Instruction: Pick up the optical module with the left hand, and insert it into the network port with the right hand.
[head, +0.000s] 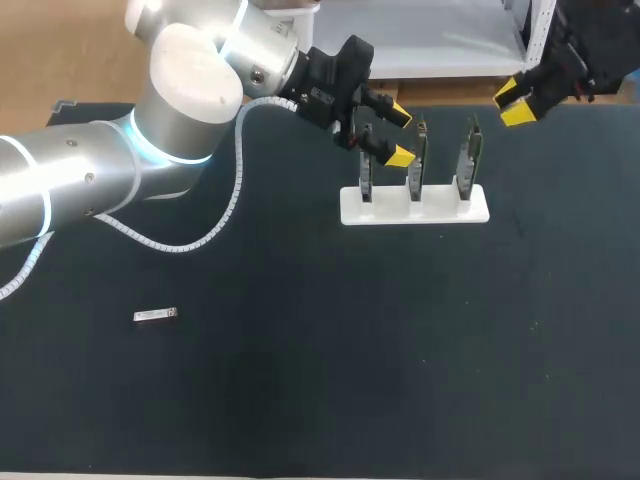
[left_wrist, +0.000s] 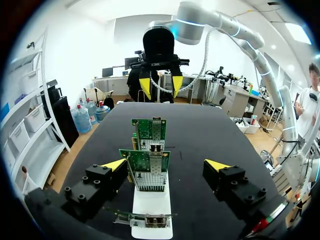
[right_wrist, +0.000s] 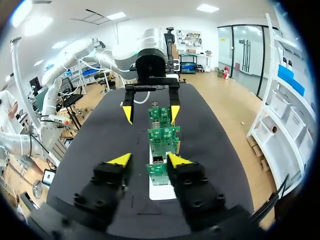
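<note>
Left gripper (head: 400, 136) open, empty, at rack (head: 415, 207) | right gripper (head: 512, 104) open, empty, past rack | module (head: 156, 316) flat on table (head: 330, 380), well apart, near-left of our left gripper, long axis left-right | we judge left arm nearer

White stand (head: 440, 209) on black table (head: 330, 370)

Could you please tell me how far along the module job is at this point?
Nothing looks done yet: the module lies untouched, well away from the card stand. Nothing is in hand: the left gripper is open at the stand, and the right gripper is open beyond it. Left to do: picking up the module, handing it over and inserting it.
</note>
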